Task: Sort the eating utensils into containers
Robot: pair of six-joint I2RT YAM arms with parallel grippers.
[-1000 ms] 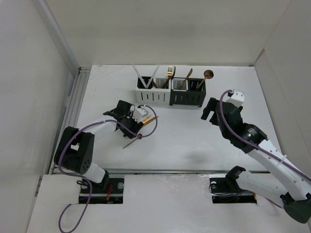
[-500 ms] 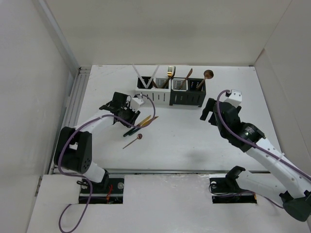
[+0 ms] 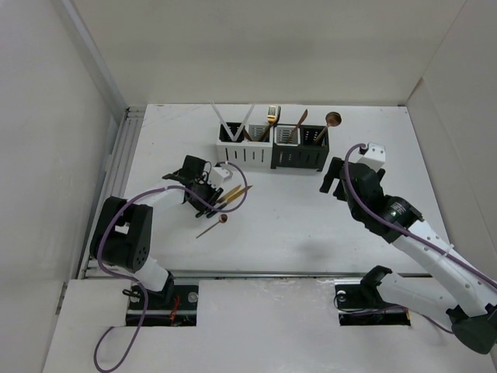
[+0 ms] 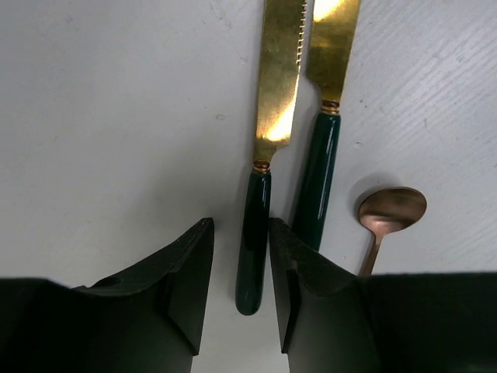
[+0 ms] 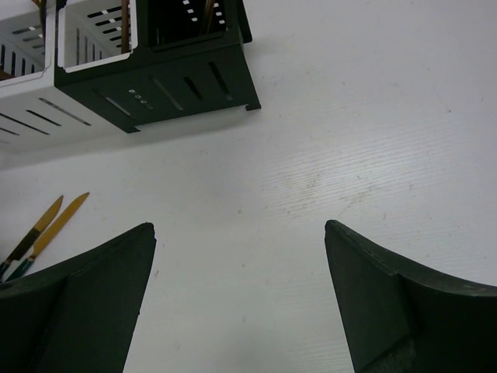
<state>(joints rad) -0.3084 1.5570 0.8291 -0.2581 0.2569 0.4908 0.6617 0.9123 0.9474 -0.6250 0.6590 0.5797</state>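
Two gold knives with dark green handles (image 3: 230, 194) lie side by side on the table left of centre. A small copper spoon (image 3: 212, 226) lies just in front of them. In the left wrist view my left gripper (image 4: 241, 231) is down at the table and open. Its jaws straddle the handle of the serrated knife (image 4: 254, 233), with a gap on the left side. The second knife (image 4: 317, 183) and the spoon bowl (image 4: 391, 208) lie just right of the jaws. The row of four containers (image 3: 272, 158) holds several utensils. My right gripper (image 3: 332, 177) is wide open and empty.
The containers stand at the back centre, two white (image 5: 46, 101) and two black (image 5: 186, 70). A purple cable (image 3: 245, 193) loops beside the left wrist. White walls enclose the table on three sides. The knife blades show at the left edge of the right wrist view (image 5: 48, 221).
My left gripper swung left and back, then came down over the knife handles. The two knives stayed where they were. The right arm barely moved.
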